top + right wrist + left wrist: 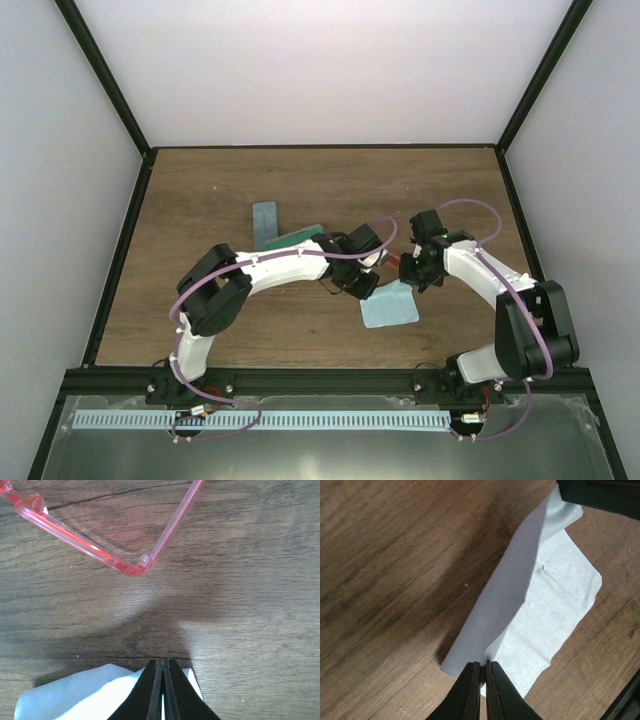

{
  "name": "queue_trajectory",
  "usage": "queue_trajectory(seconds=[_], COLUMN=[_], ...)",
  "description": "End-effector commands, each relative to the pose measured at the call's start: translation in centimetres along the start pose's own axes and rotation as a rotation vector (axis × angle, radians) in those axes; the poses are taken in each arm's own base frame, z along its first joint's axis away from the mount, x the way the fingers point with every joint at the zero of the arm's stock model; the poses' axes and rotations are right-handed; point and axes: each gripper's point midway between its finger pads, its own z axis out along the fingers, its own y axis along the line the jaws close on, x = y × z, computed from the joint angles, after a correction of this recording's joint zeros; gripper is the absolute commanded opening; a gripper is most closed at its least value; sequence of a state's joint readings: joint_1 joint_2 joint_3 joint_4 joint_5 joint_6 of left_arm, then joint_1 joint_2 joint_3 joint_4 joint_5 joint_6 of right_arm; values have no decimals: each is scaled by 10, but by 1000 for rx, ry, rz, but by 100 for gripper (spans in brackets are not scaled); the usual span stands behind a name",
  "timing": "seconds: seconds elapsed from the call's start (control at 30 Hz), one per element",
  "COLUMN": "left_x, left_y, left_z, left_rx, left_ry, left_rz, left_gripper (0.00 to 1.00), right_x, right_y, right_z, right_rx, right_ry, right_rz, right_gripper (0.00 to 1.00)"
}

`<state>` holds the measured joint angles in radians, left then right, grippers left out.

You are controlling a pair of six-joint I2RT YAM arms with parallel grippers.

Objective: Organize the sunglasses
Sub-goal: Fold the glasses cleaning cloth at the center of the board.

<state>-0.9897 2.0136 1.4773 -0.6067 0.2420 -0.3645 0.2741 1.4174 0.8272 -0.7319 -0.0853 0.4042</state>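
Light-blue square fabric cloth (392, 308) pinched at two edges
The left tool (482, 666) is closed on one edge; the red thin-framed plastic sunglasses (75, 539) lie on the brown wooden tabletop (200, 200) just beyond the cloth — the right tool (161, 664) grips another corner.

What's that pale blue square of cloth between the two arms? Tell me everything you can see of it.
The pale blue square cloth looks like thin, soft fabric with rounded corners. It lies on the brown wooden table between the arms, with one side raised into a fold. The left claw is shut on one edge, and the right claw appears shut on the opposite corner.
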Motion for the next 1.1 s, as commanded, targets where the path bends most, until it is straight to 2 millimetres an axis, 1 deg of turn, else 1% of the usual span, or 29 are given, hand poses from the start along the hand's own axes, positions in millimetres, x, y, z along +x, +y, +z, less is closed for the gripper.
queue_trajectory(seconds=[0.0,0.23,0.47,0.73,1.07], left_x=[7,14,21,24,35], left_y=[-12,-16,-15,-18,-21], left_z=[-2,0,1,0,3], left_rx=[32,41,44,59,78], left_ry=[19,44,61,77,110], left_rz=[31,44,45,62,83], left_gripper=[4,4,4,4,4], right_x=[6,15,32,38,43], right_y=[4,2,-4,-3,-4], right_z=[-7,-8,-6,-6,-8], right_rx=[-15,-13,-7,-3,16], right_ry=[-1,12,49,76,127], right_rz=[-6,1,13,23,22], right_gripper=[2,3,4,6,8])
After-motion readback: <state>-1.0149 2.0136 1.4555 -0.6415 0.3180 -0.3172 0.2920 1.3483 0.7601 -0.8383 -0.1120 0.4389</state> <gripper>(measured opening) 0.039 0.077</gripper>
